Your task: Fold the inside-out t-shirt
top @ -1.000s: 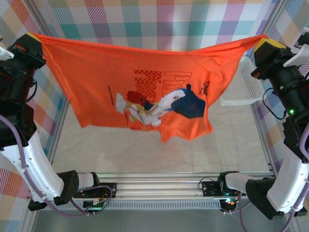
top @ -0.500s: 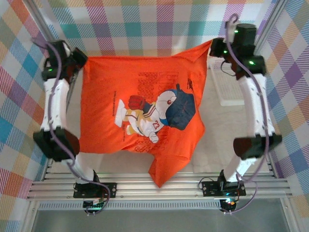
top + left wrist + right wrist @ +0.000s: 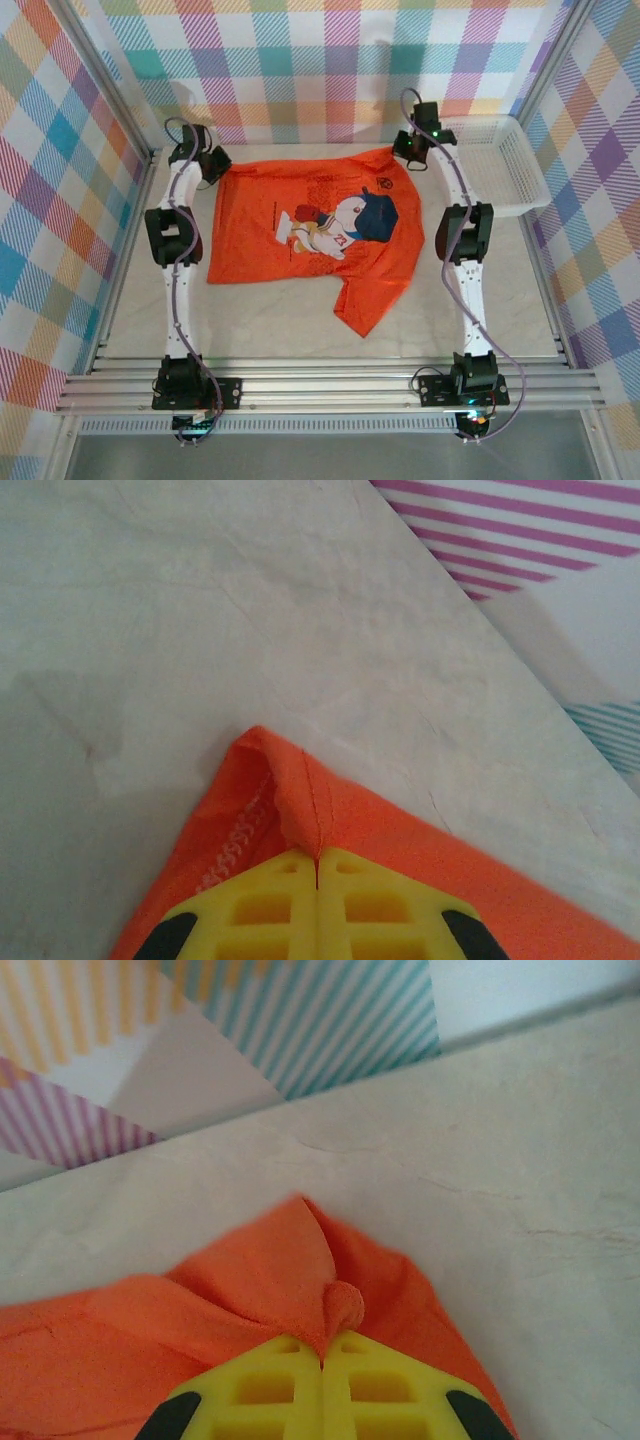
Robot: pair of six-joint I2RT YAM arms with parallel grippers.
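From above, the bright orange short-sleeved fabric t-shirt (image 3: 260,250) lies spread on the pale marbled desk (image 3: 270,320) between the two outstretched arms. Its cartoon print of a white character in a blue cap faces up, and one flap reaches toward the near edge. The left pincer (image 3: 213,165) sits at the garment's far left corner and the right pincer (image 3: 400,155) at its far right corner. A white plastic mesh basket (image 3: 530,185) stands on the desk's far right side, just beside the right arm.

In the left wrist view, the left pincer (image 3: 317,855) has its yellow fingers (image 3: 260,900) pressed together, pinching a corner of the t-shirt (image 3: 380,820) where a stitched hem shows, low over the desk (image 3: 200,600).

In the right wrist view, the right pincer (image 3: 322,1345) is likewise clamped on a bunched fold of the t-shirt (image 3: 230,1300). The cloth lies against the desk (image 3: 520,1180), near the striped wall (image 3: 330,1020).
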